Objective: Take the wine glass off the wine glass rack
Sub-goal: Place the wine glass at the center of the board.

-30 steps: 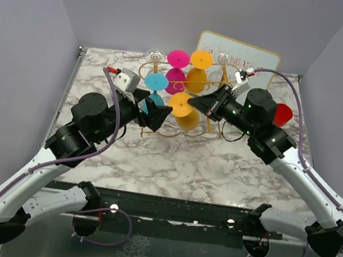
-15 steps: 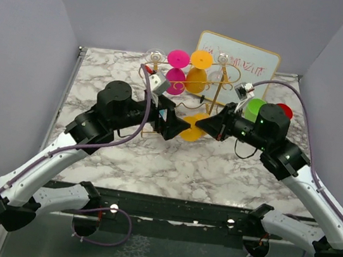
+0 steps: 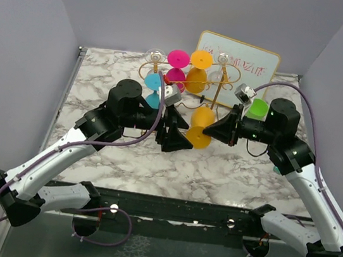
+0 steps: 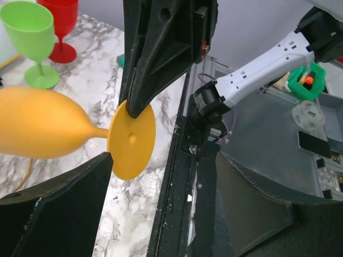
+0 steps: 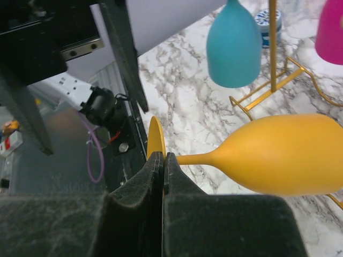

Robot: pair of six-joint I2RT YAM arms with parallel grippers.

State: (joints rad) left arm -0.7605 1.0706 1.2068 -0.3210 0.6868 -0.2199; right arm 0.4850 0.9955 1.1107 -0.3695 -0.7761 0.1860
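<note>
Here, marble tabletop, grey walls; right fingers pinch wine glass, left fingers apart.

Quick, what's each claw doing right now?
Left gripper: open, straddling the foot of the orange plastic wine glass.
Right gripper: shut on that glass's foot.

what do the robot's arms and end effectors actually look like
Both arms match: the left arm and right arm have white lower links and black rounded joint housings higher up. A purple cable loops along each. Each wrist carries a small grey-white camera box. The left end effector and right end effector have matte black, wedge-shaped fingers tapering to narrow tips.
</note>
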